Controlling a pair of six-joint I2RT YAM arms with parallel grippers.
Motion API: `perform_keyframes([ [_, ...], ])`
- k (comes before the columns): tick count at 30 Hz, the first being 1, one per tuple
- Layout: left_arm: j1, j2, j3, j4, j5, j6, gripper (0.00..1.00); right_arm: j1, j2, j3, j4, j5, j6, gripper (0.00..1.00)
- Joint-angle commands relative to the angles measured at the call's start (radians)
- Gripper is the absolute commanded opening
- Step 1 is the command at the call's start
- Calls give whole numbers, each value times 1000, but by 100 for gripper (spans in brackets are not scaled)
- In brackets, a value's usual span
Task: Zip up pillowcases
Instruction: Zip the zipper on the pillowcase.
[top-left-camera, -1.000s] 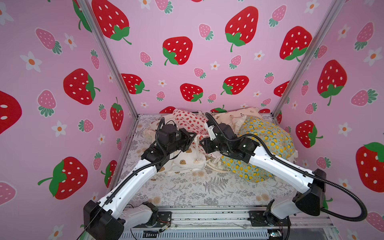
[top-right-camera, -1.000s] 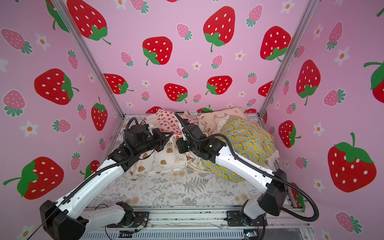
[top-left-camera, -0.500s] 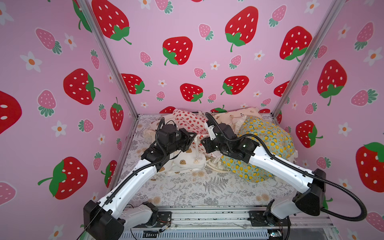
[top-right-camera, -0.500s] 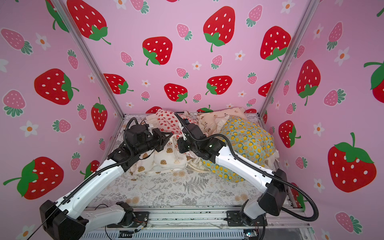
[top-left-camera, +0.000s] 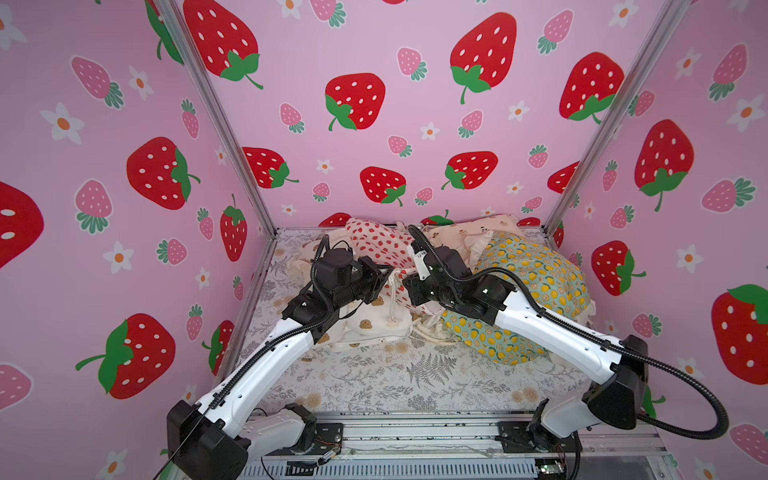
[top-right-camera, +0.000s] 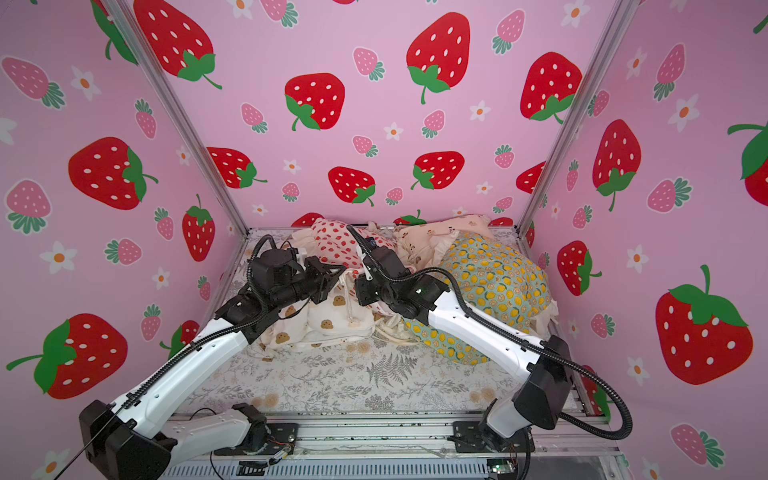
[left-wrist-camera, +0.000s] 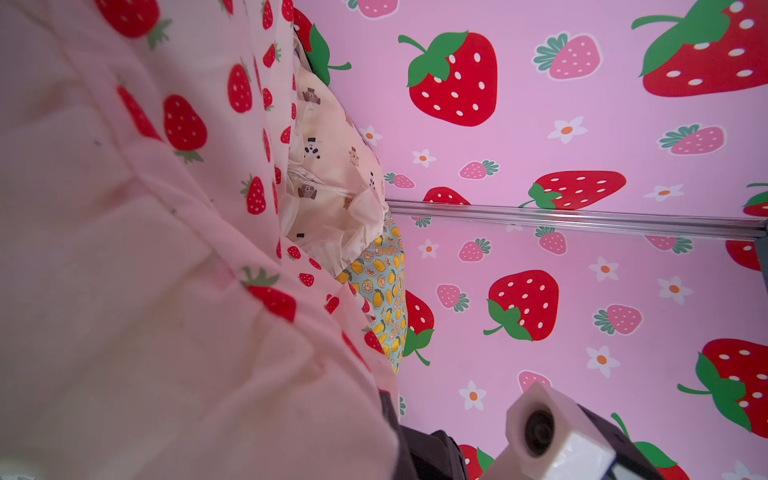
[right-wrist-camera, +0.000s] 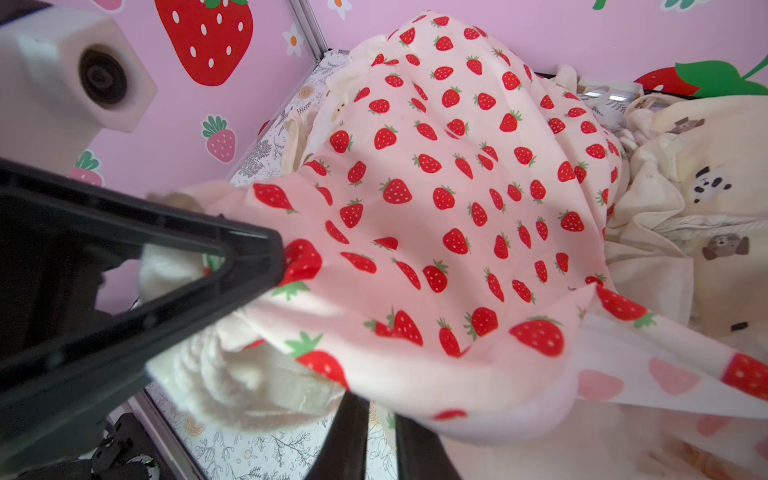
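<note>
Four ruffled pillowcases lie heaped at the back: strawberry print (top-left-camera: 374, 243), bear print (top-left-camera: 469, 232), lemon print (top-left-camera: 536, 286) and cookie print (top-left-camera: 365, 322). My left gripper (top-left-camera: 388, 270) is shut on a fold of the strawberry pillowcase (right-wrist-camera: 457, 187); the right wrist view shows its black tip (right-wrist-camera: 276, 257) pinching that cloth. My right gripper (top-left-camera: 405, 286) faces it, a hand's width away. Its two fingers (right-wrist-camera: 345, 436) stand a narrow gap apart, and their tips are hidden under the lower hem of the strawberry pillowcase. No zipper shows.
A grey fern-print sheet (top-left-camera: 415, 374) covers the floor in front of the heap. Pink strawberry walls close in on three sides, with metal corner posts (top-left-camera: 249, 174). The arm bases sit on the front rail (top-left-camera: 415, 432).
Both arms stay nearly in place at the strawberry pillowcase. The right gripper's fingers have drawn closer together.
</note>
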Motion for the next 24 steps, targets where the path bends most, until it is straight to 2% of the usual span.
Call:
perform_keyframes([
  [1,-6,-14,36,9,19,-3,0,-8,7,31,27,31,-11,16],
  [8,-6,-18,30,7,16,-2,0,-16,6,43,36,32,-21,15],
  [19,-4,-21,37,-2,-2,10,0,-23,-2,50,12,2,-9,0],
  [24,10,-36,51,-32,-29,34,0,-33,-20,41,-21,-42,27,0],
])
